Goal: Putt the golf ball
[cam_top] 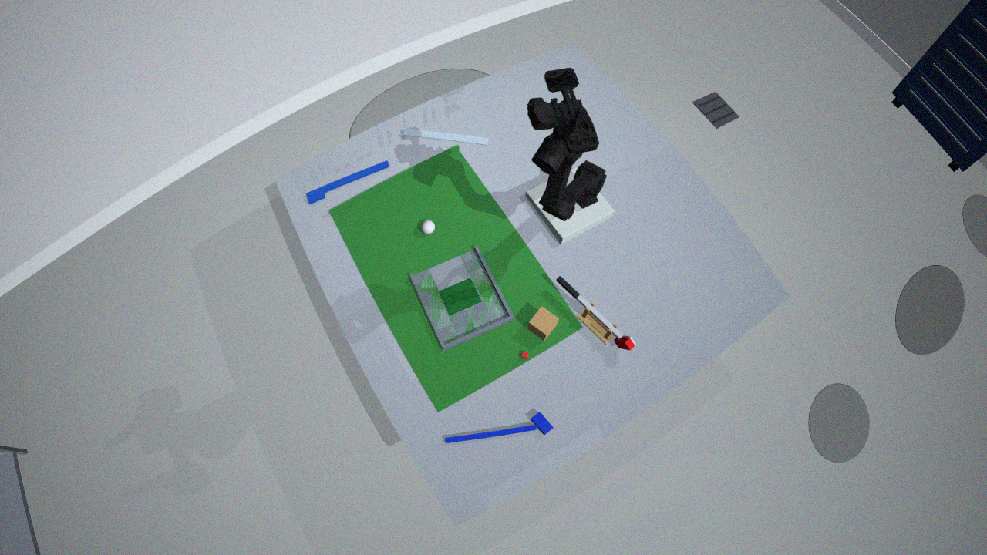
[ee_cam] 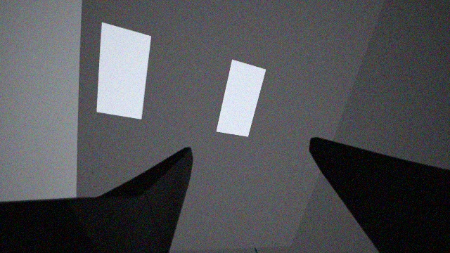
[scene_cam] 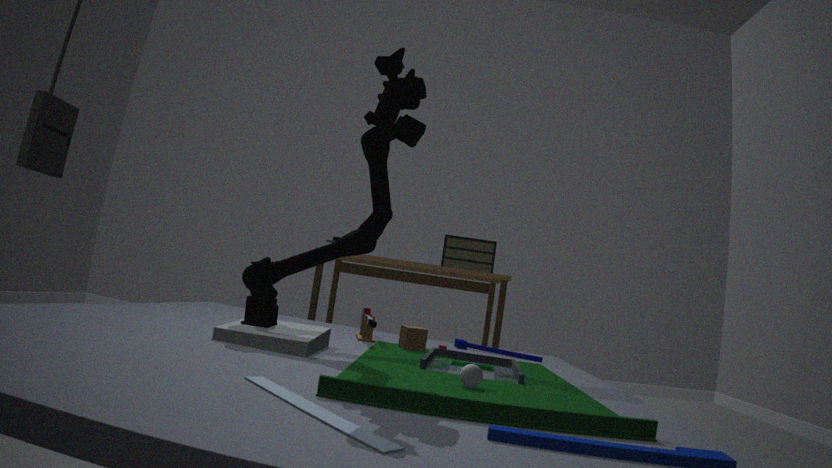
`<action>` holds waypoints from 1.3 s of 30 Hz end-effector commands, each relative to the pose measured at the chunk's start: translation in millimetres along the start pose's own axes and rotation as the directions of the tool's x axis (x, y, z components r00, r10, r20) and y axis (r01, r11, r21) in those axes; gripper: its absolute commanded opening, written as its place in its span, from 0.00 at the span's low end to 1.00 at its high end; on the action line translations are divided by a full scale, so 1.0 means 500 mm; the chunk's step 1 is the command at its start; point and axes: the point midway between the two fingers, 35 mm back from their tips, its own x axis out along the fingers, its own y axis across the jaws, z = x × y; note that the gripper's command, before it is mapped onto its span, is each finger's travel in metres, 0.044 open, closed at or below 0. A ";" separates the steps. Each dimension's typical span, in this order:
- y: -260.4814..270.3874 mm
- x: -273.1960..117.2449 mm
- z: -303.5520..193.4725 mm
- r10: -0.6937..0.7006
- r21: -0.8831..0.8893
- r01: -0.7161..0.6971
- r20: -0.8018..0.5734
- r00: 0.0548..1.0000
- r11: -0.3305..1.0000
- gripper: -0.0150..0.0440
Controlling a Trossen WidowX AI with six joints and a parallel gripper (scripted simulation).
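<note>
The red putter [cam_top: 600,317], with a red head, pale shaft and black grip, rests across a small wooden stand [cam_top: 593,328] [scene_cam: 366,333] beside the green mat. The white golf ball [cam_top: 428,227] [scene_cam: 471,376] sits on the green mat [cam_top: 386,262] [scene_cam: 401,384], in front of the open side of the grey-walled ramp structure [cam_top: 427,312] [scene_cam: 471,355]. A darker green square [cam_top: 460,297], the raised green, lies inside those walls. My gripper [scene_cam: 407,61] [ee_cam: 249,148] is open and empty, high above the table and far from the putter. Only wall and bright panels show beyond its fingers.
A wooden block [cam_top: 543,323] [scene_cam: 413,338] and a small red cube [cam_top: 524,354] are near the mat's corner by the stand. Two blue clubs [cam_top: 357,176] [cam_top: 493,433] lie beyond opposite ends of the mat. A pale blue club [cam_top: 452,136] [scene_cam: 302,405] lies near the arm's side.
</note>
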 end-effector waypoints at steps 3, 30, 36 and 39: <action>0.016 0.006 -0.049 0.039 0.041 -0.037 -0.044 0.998 0.998 1.00; 0.539 -0.180 -0.345 0.786 0.755 -0.483 -0.067 0.614 0.442 1.00; 0.649 -0.264 -0.259 0.872 0.828 -0.536 0.133 0.471 0.164 1.00; 0.688 -0.307 -0.197 0.883 0.832 -0.554 0.248 0.399 0.016 1.00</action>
